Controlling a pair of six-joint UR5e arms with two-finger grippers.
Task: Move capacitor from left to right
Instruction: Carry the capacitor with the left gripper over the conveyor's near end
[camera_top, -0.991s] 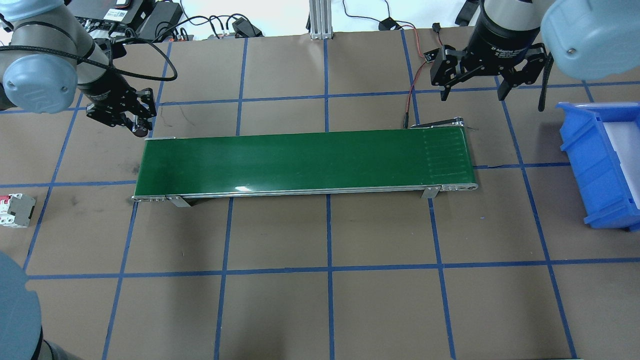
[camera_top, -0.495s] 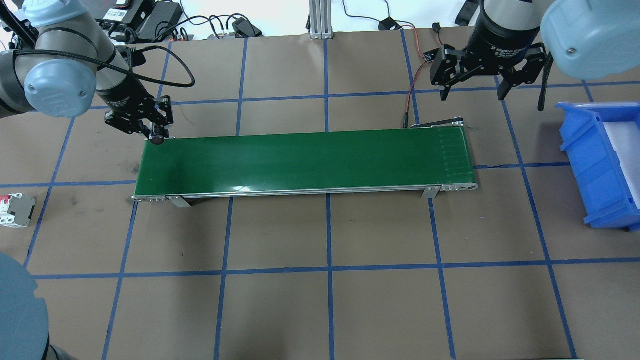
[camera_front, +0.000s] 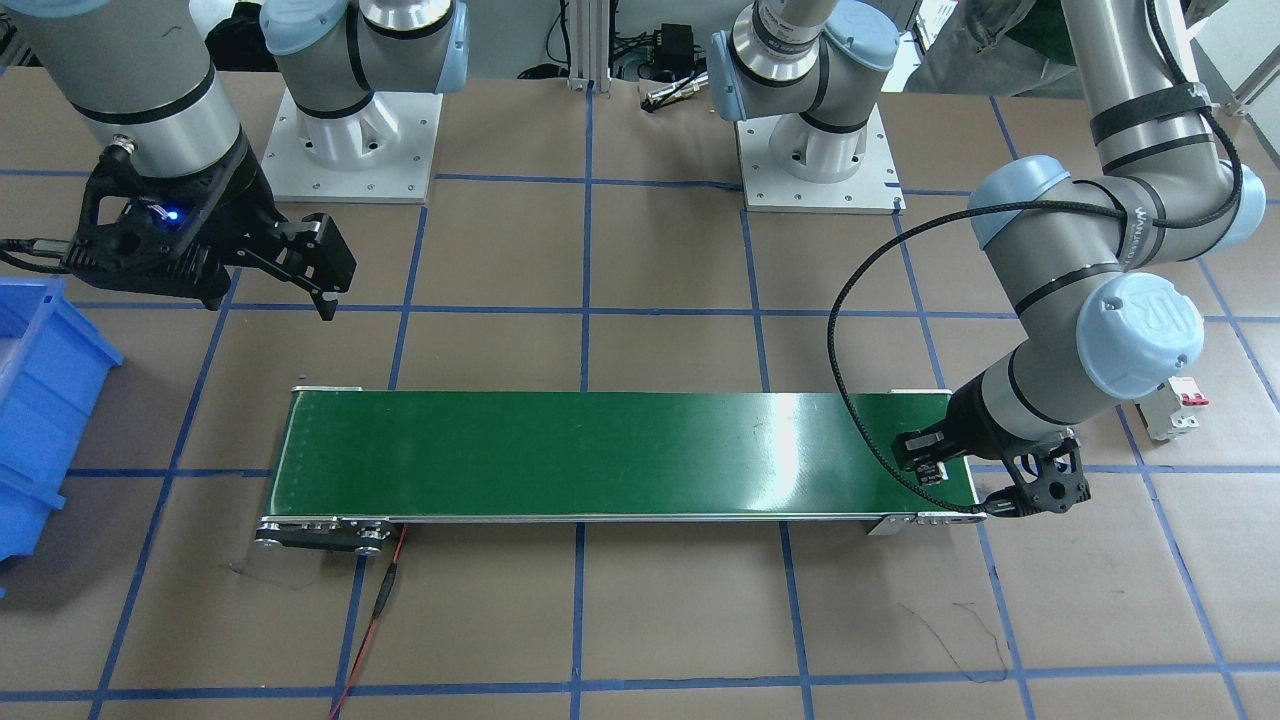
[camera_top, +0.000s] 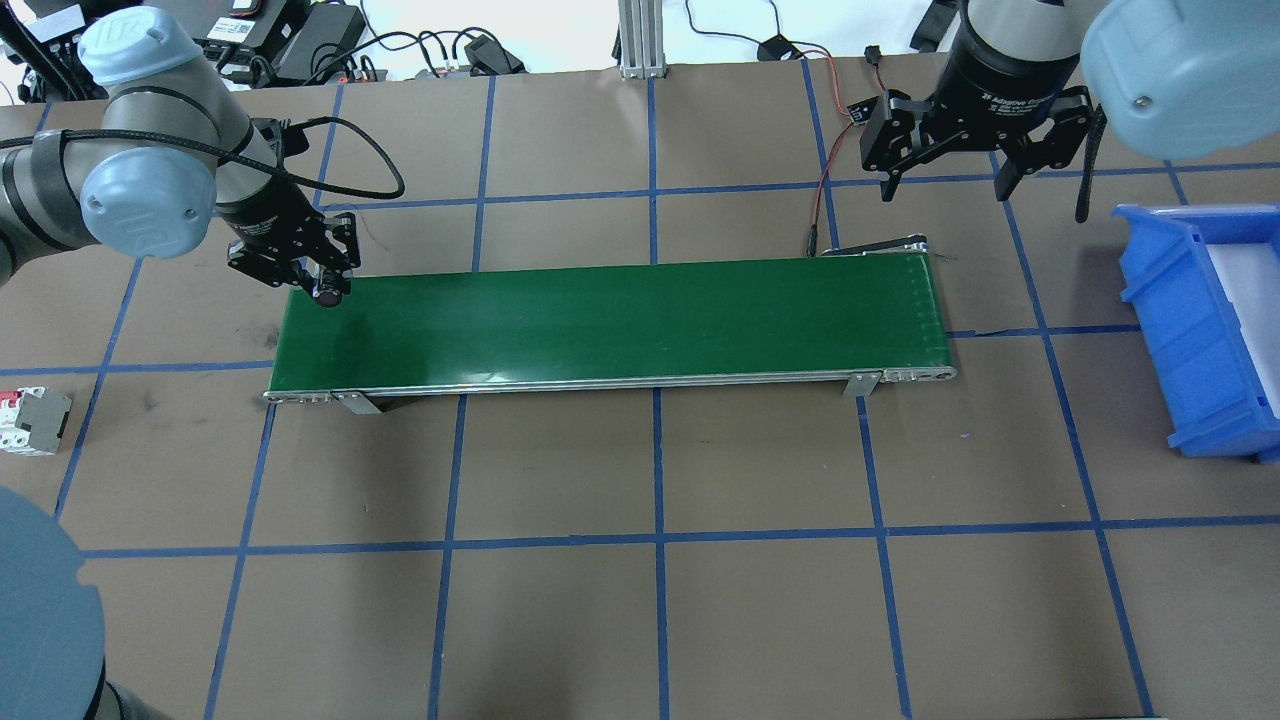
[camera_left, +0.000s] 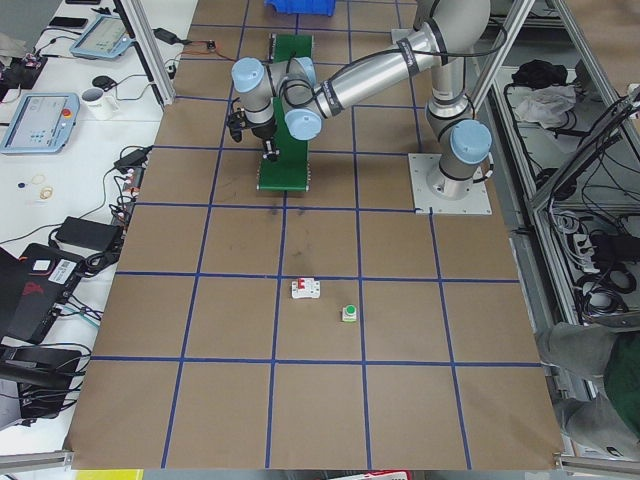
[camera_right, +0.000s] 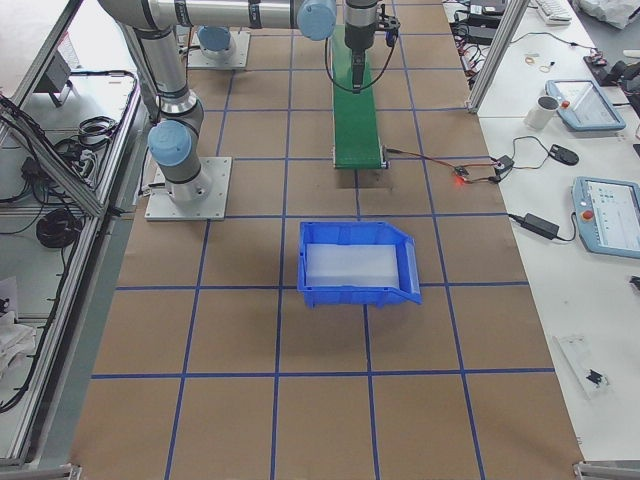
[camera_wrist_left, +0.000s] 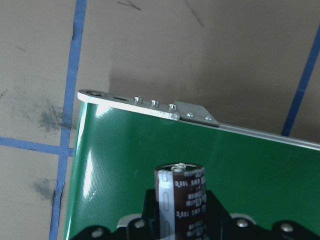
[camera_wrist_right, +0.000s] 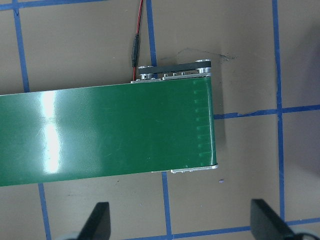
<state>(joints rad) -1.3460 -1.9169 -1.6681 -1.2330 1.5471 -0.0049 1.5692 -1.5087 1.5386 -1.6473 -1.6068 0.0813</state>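
White circuit breaker (camera_top: 30, 420) with red switches lies far left, close to a small green-topped object. The left gripper (camera_top: 322, 283) is clamped on the stubby, glossy dark-brown capacitor (camera_wrist_left: 181, 197), holding it over the left end of the long green conveyor belt (camera_top: 610, 320). The right gripper (camera_top: 946, 190) hangs with fingers spread wide behind the belt's right end, near the blue plastic bin (camera_top: 1165, 330).

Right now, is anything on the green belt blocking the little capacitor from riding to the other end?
No. The left gripper holds the capacitor over the belt at its left end, and nothing visible lies on the belt toward its right end.
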